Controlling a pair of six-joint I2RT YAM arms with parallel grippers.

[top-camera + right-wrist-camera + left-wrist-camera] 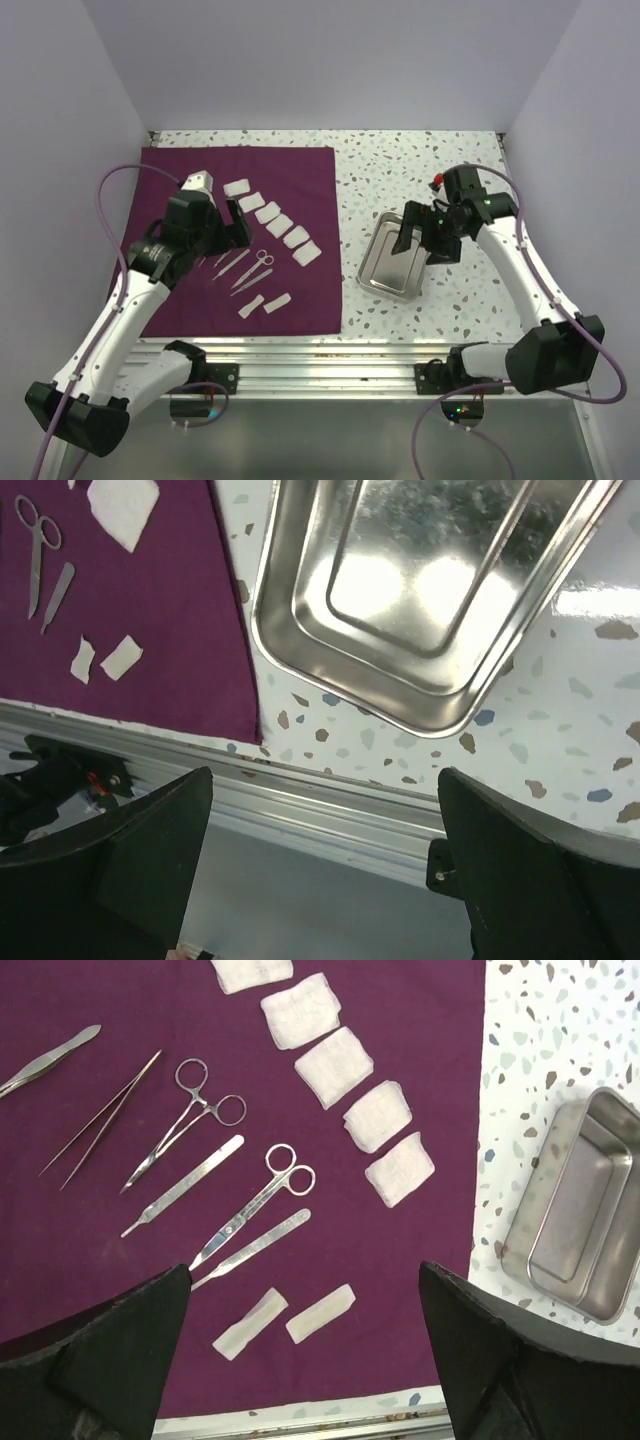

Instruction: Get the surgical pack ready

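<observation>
The maroon cloth (300, 170) lies flat on the left of the table. On it are a diagonal row of white gauze pads (275, 218) and the metal instruments, among them scissors (255, 1205) and tweezers (100, 1120). The steel tray (385, 272) stands empty on the bare table, right of the cloth. My left gripper (232, 235) is open and empty above the cloth, and in its wrist view (305, 1360) it is over two small white strips (285, 1322). My right gripper (420, 245) is open and empty above the tray (300, 630).
A forceps (185, 1125) and two scalpel handles (185, 1185) lie among the instruments. The speckled table ends in an aluminium rail (330, 800) at the near edge. White walls close in the left, back and right sides.
</observation>
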